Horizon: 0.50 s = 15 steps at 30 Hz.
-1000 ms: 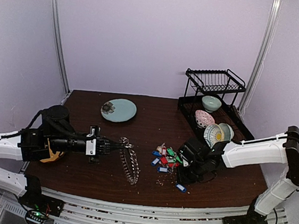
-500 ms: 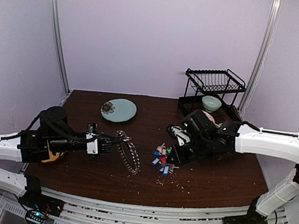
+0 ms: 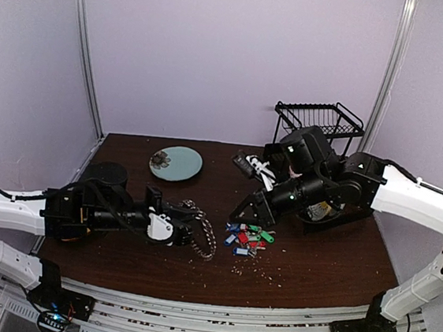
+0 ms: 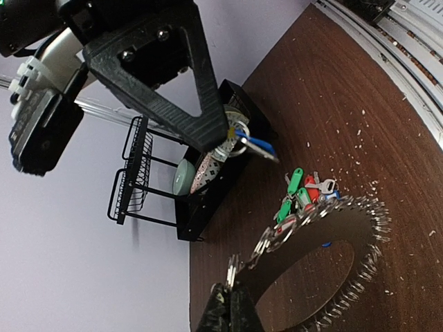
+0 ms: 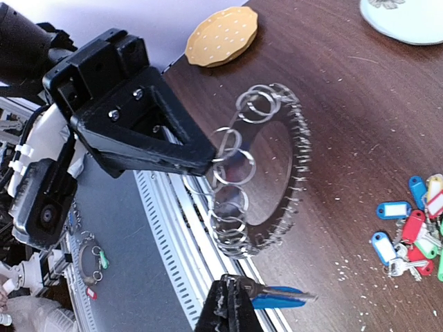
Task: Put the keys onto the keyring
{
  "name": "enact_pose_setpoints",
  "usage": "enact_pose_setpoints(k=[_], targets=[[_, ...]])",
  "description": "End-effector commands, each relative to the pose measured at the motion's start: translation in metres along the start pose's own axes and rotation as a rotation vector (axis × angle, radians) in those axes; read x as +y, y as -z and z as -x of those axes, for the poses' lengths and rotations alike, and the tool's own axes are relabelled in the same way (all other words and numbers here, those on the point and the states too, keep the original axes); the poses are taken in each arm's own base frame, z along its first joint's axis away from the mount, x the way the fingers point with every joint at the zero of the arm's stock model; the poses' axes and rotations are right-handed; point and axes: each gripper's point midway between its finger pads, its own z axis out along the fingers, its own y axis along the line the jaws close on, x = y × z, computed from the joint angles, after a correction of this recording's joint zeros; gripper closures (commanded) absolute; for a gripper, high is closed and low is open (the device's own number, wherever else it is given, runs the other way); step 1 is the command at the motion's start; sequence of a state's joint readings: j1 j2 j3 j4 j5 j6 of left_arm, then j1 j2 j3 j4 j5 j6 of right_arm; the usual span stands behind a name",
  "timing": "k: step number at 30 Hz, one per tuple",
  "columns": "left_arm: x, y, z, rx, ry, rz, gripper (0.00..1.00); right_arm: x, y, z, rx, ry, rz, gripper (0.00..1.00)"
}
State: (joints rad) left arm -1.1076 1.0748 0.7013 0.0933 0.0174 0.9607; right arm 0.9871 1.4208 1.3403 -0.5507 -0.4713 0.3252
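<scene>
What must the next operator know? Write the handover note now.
Left gripper: shut on the keyring, pinching its ring links.
Right gripper: shut on one blue-tagged key, held in the air close to the keyring.
Done: one key is in hand, not yet on the ring.
Left: thread it on, then the tagged keys piled on the table.

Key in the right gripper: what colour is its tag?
Blue tag; clearest in the right wrist view.

Keyring, fringed with silvery ring links, hangs tilted from left hand. Blue, red and green tagged keys heaped beside it; one blue-tagged key gripped in right hand.
</scene>
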Motion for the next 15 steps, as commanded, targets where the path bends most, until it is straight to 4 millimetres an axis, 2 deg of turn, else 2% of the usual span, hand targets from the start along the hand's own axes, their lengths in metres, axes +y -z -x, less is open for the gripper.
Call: enact_pose_setpoints(k=[1, 4, 9, 15], targets=[[0.025, 0.0, 0.021, -0.045, -0.04, 0.077, 1.0, 0.019, -0.014, -0.005, 0.065, -0.001, 0.071, 1.0], [0.025, 0.001, 0.023, -0.049, -0.049, 0.083, 1.0, 0.017, -0.015, -0.004, 0.067, -0.014, 0.053, 1.0], [0.022, 0.0, 0.03, -0.061, -0.072, 0.086, 1.0, 0.029, -0.019, 0.009, 0.041, -0.035, 0.091, 1.0], [0.021, 0.001, 0.034, -0.068, -0.09, 0.1, 1.0, 0.031, -0.03, 0.007, 0.06, -0.085, 0.115, 1.0]])
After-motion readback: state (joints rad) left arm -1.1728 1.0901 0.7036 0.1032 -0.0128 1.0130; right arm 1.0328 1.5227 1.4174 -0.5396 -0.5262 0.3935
